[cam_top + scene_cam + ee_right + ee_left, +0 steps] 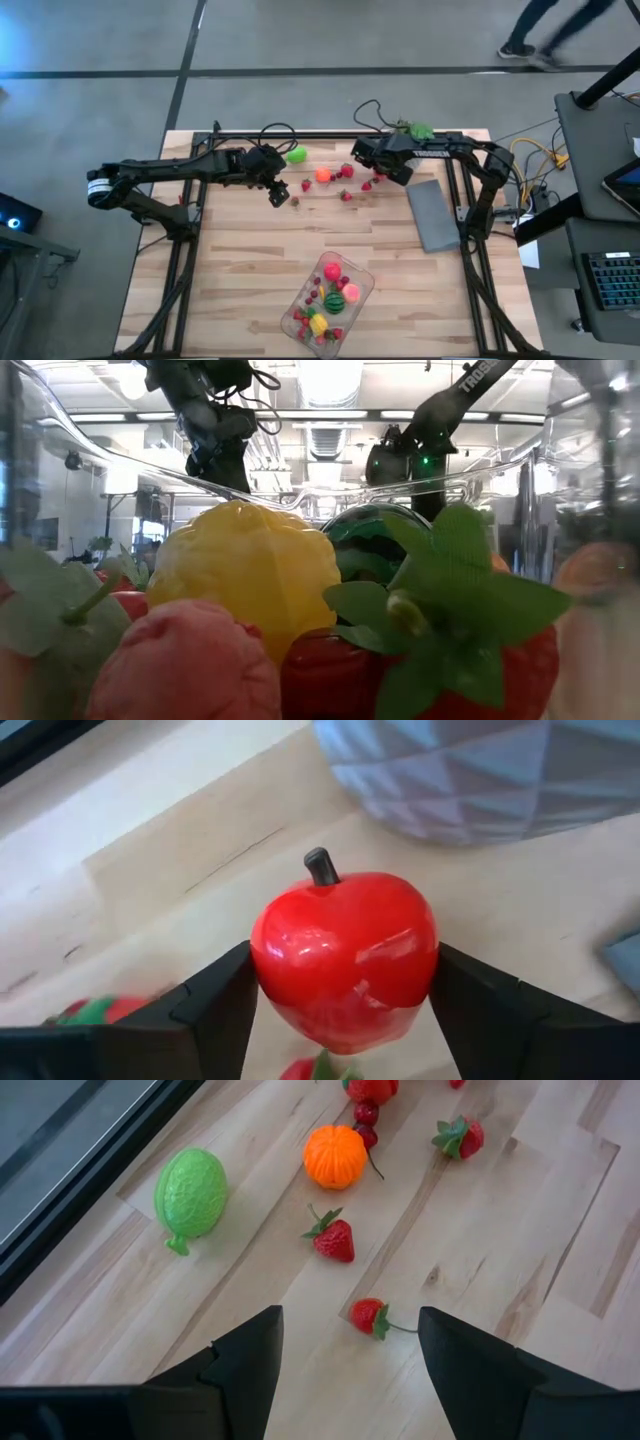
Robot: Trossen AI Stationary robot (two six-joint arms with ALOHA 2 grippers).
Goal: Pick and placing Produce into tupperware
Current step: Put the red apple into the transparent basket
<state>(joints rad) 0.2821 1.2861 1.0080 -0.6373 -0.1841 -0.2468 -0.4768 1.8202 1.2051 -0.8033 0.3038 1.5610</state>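
In the low view, the tupperware [560,450] and the produce [250,570] inside it fill the frame, hiding the table and the right gripper's fingertips; the arms, left gripper and room show behind. In the right wrist view, the red apple [345,960] covers the gap between the fingers [215,1010], and a pale faceted object [480,775], perhaps a pot, is cut off by the frame's edge. A blurred berry [95,1010] sits half out of frame.
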